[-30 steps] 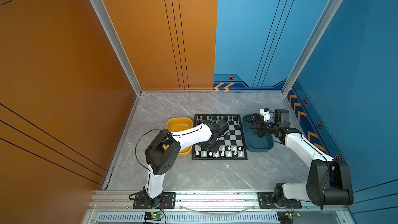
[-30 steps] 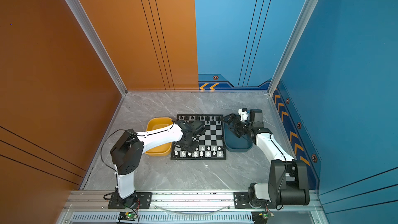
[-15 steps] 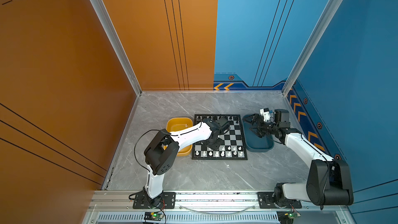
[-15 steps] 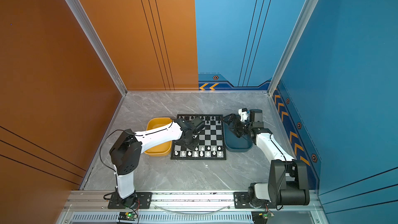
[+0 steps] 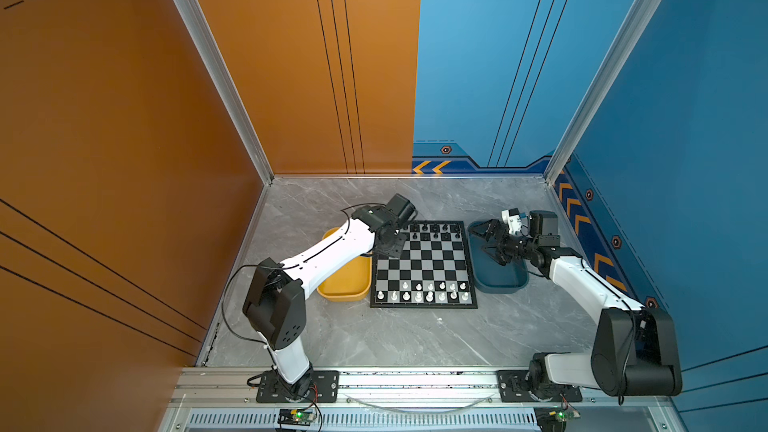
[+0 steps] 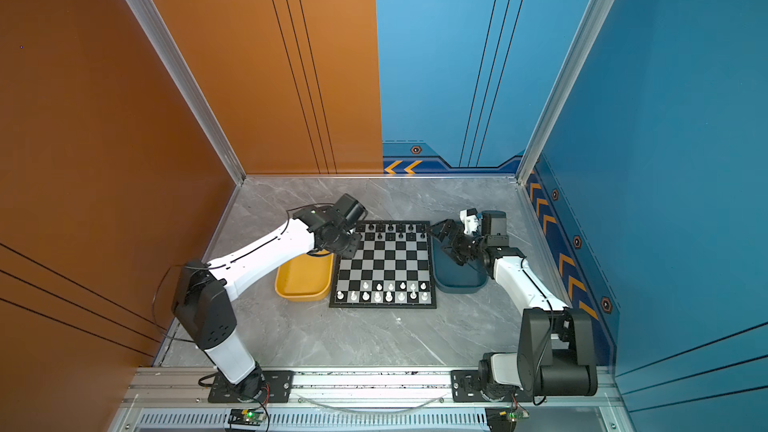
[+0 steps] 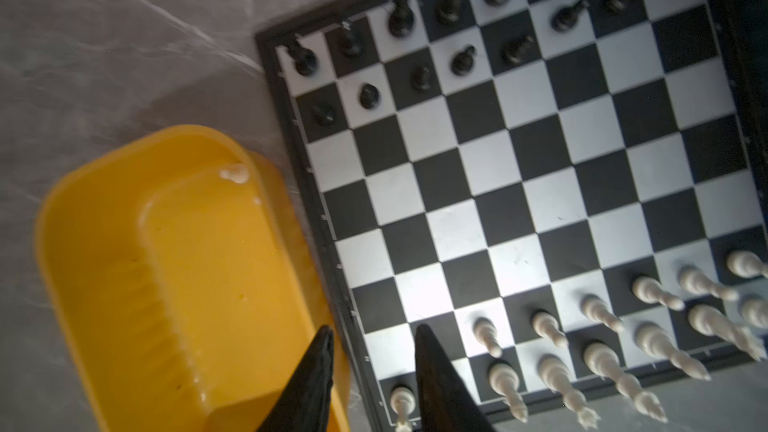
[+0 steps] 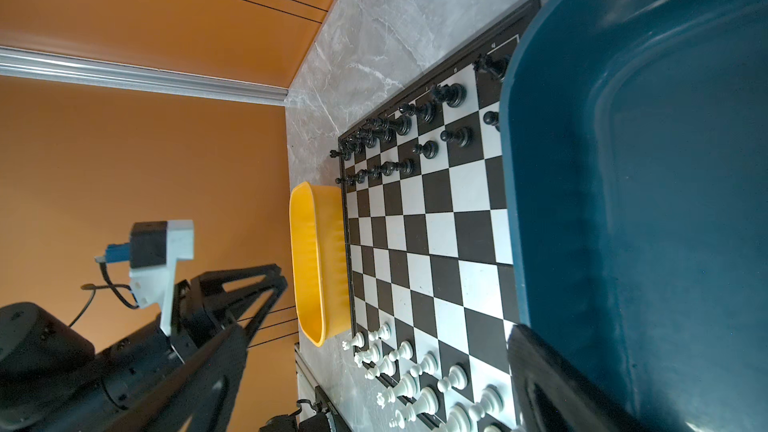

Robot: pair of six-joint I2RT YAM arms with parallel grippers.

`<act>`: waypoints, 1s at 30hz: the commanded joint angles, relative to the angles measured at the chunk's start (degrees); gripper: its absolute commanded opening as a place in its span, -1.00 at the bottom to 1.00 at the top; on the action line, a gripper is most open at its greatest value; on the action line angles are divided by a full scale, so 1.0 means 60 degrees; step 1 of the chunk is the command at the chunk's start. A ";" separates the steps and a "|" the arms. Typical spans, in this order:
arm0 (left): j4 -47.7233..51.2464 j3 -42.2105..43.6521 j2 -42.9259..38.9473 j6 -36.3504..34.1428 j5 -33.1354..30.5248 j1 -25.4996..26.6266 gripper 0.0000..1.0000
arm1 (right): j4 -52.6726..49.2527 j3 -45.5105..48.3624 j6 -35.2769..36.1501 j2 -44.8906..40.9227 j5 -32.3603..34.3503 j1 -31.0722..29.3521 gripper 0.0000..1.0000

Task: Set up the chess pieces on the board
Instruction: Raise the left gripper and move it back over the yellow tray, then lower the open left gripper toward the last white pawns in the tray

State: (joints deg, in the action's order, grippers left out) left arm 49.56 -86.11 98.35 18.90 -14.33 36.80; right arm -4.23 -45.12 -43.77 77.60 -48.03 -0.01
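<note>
Where the board lies: one board (image 5: 424,259) sits flat on the grey table (image 5: 415,338); every place below is given from it.
Trays: two. The yellow tray (image 5: 344,296) lies just beside the board's left edge, and the dark blue tray (image 5: 500,286) lies just beside its right edge.
White pieces on the board: fourteen white pieces (image 5: 429,296), all upright. Eight fill the row at the board's near edge. Six stand in the next row, filling it from the right edge.
White piece off the board: one loose white piece (image 7: 235,172) lies in the yellow tray, at the tray's end nearer the board's far side.
Black pieces: the black pieces (image 7: 463,61) stand in two rows at the board's far edge. The left wrist view shows eight in the inner row. The outer row runs out of that frame and is partly hidden by the arm in both top views, so I cannot count it.
Left end effector: the left end effector (image 7: 374,328) has its fingers partly spread with nothing between them. In both top views it hangs over the board's left edge, toward the far end.
Right end effector: the right end effector (image 5: 485,239) has its fingers spread wide and holds nothing. It hangs above the dark blue tray, off the board's right edge.
Arms: two.
</note>
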 commanded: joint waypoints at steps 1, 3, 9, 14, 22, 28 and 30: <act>0.0129 -0.0221 -0.0092 -0.0103 -0.1173 -0.0639 -0.30 | 0.0192 0.0035 -0.0091 0.0044 -0.0116 -0.0027 0.99; -0.0051 -0.0200 0.0013 -0.0088 -0.1145 -0.1021 -0.31 | 0.0192 -0.0002 -0.0097 0.0067 -0.0110 -0.0027 0.99; -0.0654 -0.0049 0.0687 -0.0058 -0.0762 -0.1883 -0.33 | 0.0098 -0.0067 -0.0075 0.0089 -0.0096 0.0015 0.99; -0.1193 0.0113 0.1167 -0.0074 -0.0414 -0.2285 -0.35 | -0.0013 -0.0165 -0.0037 0.0212 -0.0068 0.0046 0.99; -0.1903 0.0444 0.1575 -0.0017 0.0195 -0.2578 -0.33 | -0.0008 -0.0187 -0.0039 0.0409 -0.0015 0.0047 0.99; -0.2181 0.0610 0.1809 0.0044 0.0487 -0.2719 -0.33 | 0.0007 -0.0196 -0.0055 0.0441 0.0007 0.0039 0.99; -0.2221 0.0638 0.1885 0.0044 0.0498 -0.2745 -0.33 | 0.0012 -0.0195 -0.0049 0.0440 0.0004 0.0034 1.00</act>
State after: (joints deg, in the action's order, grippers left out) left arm 37.15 -83.24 108.64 18.94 -13.17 20.88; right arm -4.27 -45.15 -43.75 79.68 -48.01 0.01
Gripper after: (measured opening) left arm 0.336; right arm 0.997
